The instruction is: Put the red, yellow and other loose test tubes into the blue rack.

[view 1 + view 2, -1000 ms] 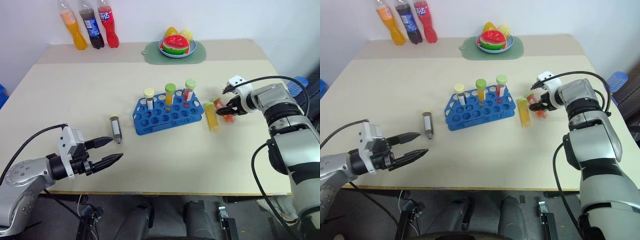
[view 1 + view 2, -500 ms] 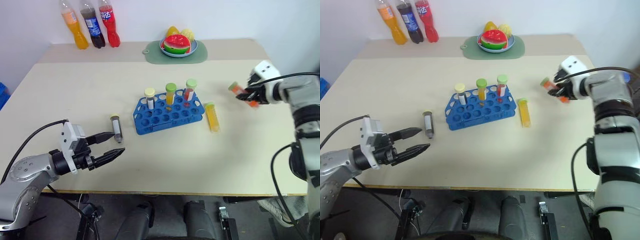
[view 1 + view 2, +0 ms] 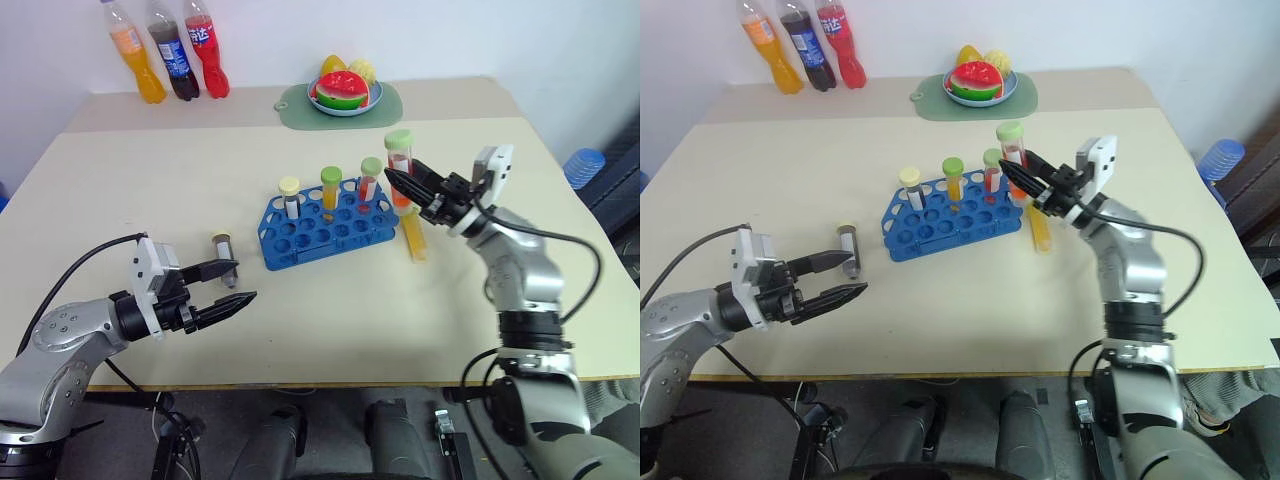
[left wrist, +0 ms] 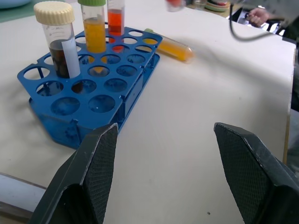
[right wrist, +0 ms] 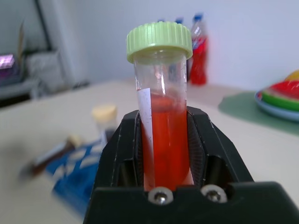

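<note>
- right wrist view: blue rack point(image 5: 70, 175) and the tubes in it blurred; dark tube point(image 5: 49, 156) lying behind is just a smear
- red tube point(image 5: 163, 140): lower part hidden between the right gripper point(image 5: 163, 154) fingers
- left wrist view: red tube point(image 4: 175, 4) blurred, cut by the frame edge
- left gripper point(image 4: 163, 182): finger bases cut off at the frame edge
- soda bottles point(image 3: 165, 60): labels too small to read, tops cut off

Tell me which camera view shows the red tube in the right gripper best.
The right wrist view: the red tube stands upright and close between the right gripper's fingers, showing its green cap, white label and red liquid. The eye views show it small, held above the blue rack's right end. The left wrist view catches just a blurred bit.
</note>
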